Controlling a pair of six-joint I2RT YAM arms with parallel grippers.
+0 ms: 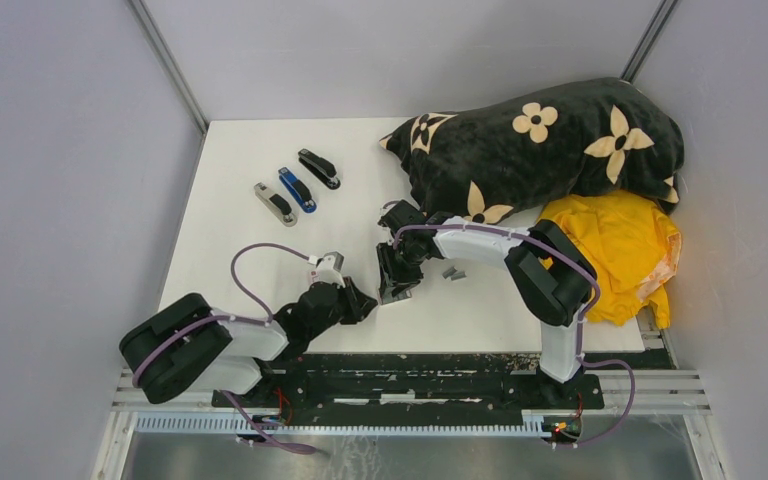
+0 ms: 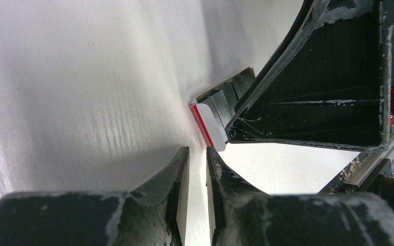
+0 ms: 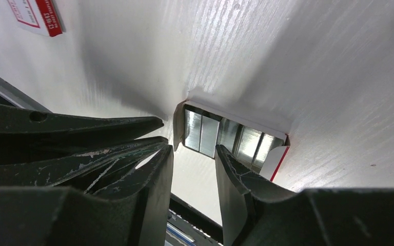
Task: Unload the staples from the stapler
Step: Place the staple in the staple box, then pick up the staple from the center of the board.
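Three staplers lie shut at the table's far left: a grey one [image 1: 275, 203], a blue one [image 1: 297, 189] and a black one [image 1: 318, 168]. Two loose grey staple strips [image 1: 452, 271] lie beside the right arm. More staples [image 3: 205, 134] fill an open red-and-white cardboard box [image 3: 274, 161], which also shows in the left wrist view [image 2: 208, 125]. My right gripper [image 3: 192, 154] is open and empty, its tips at the box's mouth. My left gripper [image 2: 197, 156] has a narrow gap between its fingers, is empty, and sits just short of the box. Both grippers are far from the staplers.
A black blanket with cream flowers [image 1: 550, 140] and a yellow cloth [image 1: 615, 245] cover the far right of the table. A second red-and-white cardboard piece [image 3: 36, 15] lies flat near the box. The table's near edge and black rail [image 1: 410, 365] are just on the near side of the grippers.
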